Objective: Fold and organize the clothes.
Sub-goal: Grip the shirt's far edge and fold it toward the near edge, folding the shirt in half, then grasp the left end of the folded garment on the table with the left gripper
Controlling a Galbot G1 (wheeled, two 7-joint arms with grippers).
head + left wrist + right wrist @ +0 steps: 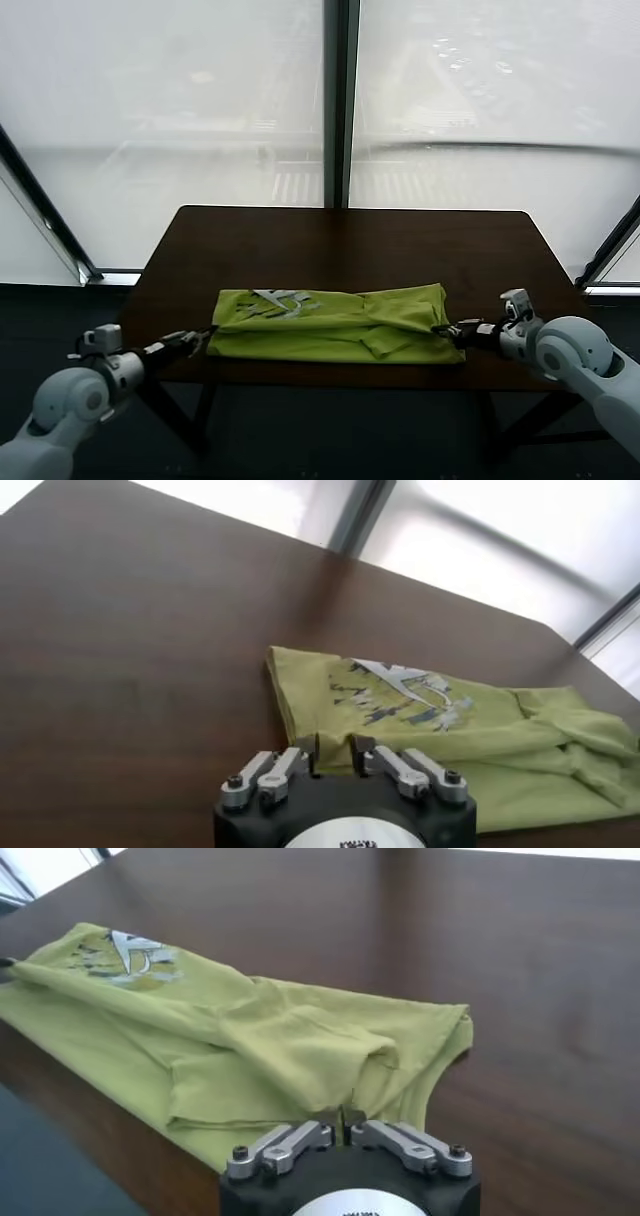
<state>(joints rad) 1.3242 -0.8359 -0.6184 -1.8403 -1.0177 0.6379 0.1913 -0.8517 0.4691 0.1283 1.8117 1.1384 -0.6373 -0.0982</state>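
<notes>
Lime-green cotton T-shirt (pixel 335 322) folded lengthwise on dark wooden table (pixel 350 240) | left gripper (pixel 205 337) — slightly parted at left end | right gripper (pixel 447 332) — half open at right edge

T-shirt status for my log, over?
Left gripper open at T-shirt end. Right gripper half open at opposite end. Shirt folded lengthwise on table. Nothing obstructing.

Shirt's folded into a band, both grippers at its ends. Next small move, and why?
Probably move both grippers to the shirt's back corners. The T-shirt lies as a long band on the table; the right gripper is half open at its near corner, while the left gripper looks barely open at the other end.
</notes>
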